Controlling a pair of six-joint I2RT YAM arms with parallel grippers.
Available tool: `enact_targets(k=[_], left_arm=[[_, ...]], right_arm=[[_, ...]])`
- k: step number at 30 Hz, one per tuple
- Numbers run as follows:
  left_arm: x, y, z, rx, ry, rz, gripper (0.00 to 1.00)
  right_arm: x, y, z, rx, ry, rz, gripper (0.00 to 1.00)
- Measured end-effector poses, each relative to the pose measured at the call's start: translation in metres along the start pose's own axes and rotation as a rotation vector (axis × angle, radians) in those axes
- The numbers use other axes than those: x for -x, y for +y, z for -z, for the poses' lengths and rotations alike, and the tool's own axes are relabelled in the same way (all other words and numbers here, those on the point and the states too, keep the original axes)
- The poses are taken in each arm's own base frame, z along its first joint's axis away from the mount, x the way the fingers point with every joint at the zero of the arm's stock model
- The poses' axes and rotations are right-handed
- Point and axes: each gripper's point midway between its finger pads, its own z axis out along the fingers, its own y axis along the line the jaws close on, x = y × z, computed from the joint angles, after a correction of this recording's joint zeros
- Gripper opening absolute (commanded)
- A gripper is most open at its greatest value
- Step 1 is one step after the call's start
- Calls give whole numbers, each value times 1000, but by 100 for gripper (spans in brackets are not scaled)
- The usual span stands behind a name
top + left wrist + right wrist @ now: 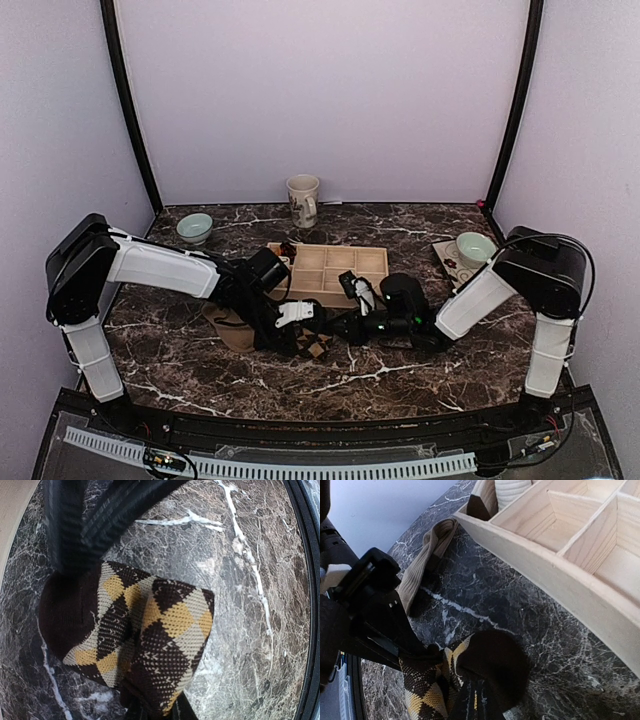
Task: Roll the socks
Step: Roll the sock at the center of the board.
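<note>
The argyle sock (165,630), dark brown with cream and yellow diamonds, lies folded into a thick bundle on the marble just in front of the tray (318,345). My left gripper (155,711) is shut on its patterned end. My right gripper (476,705) is almost shut, just above its plain dark end (495,665), opposite the left gripper (370,605). In the top view the two grippers meet over the sock, the left (308,330) and the right (345,330). The plain tan sock (425,565) (230,328) lies flat on the table to the left, under the left arm.
A wooden compartment tray (330,272) stands just behind the grippers, with a dark reddish-brown bundle (480,502) in a corner cell. A mug (303,200) stands at the back. A green bowl (195,228) is back left, and a bowl on a saucer (474,248) is at the right.
</note>
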Motion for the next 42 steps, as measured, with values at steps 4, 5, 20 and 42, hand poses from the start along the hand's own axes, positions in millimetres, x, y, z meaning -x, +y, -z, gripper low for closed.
enact_targets(k=[4,5,20,42], left_arm=[[0,0,0,0,1,-4,10],[0,0,0,0,1,-4,10],[2,-3,-2,-3,2,-49,8],[16,-17,-18,-120,-31,-71,7]], right_arm=[[-11,-1,-5,35,44,-35,3],[-12,0,-5,43,47,-37,2],[-8,-19,-32,-61,146,-13,0],[36,-36,28,-137,-7,21,59]])
